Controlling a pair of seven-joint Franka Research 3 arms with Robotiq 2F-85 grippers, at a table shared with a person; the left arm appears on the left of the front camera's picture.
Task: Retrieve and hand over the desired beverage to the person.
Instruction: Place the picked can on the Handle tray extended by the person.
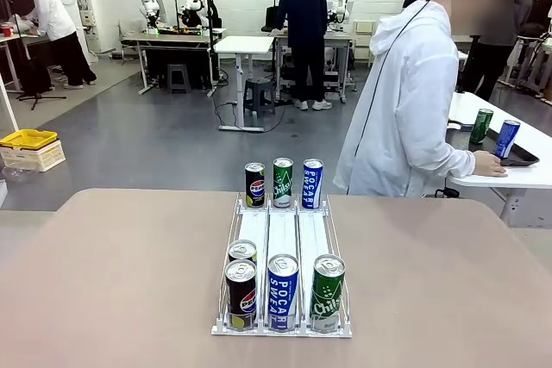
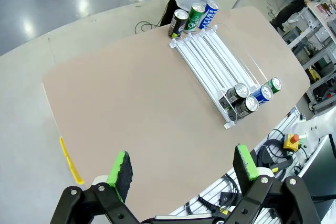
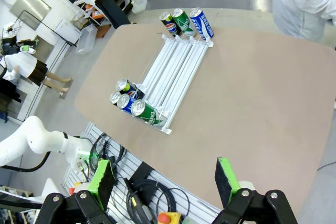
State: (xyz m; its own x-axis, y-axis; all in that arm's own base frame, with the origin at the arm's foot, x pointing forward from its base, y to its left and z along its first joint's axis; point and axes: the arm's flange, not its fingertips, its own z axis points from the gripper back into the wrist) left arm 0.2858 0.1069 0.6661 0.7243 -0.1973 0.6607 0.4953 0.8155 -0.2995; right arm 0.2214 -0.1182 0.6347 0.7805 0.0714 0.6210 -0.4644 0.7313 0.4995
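Observation:
A white three-lane rack lies in the middle of the tan table. At its near end stand a black Pepsi can with another can behind it, a blue Pocari Sweat can and a green Chilsung can. At the far end stand a Pepsi can, a green can and a blue can. The person in a white hooded jacket stands at the far right, turned to a side table. My left gripper and right gripper hang open high above the table, holding nothing.
On the white side table at the right, a green can and a blue can stand on a dark tray under the person's hand. A yellow bin sits on the floor at the left. Bare tabletop lies on both sides of the rack.

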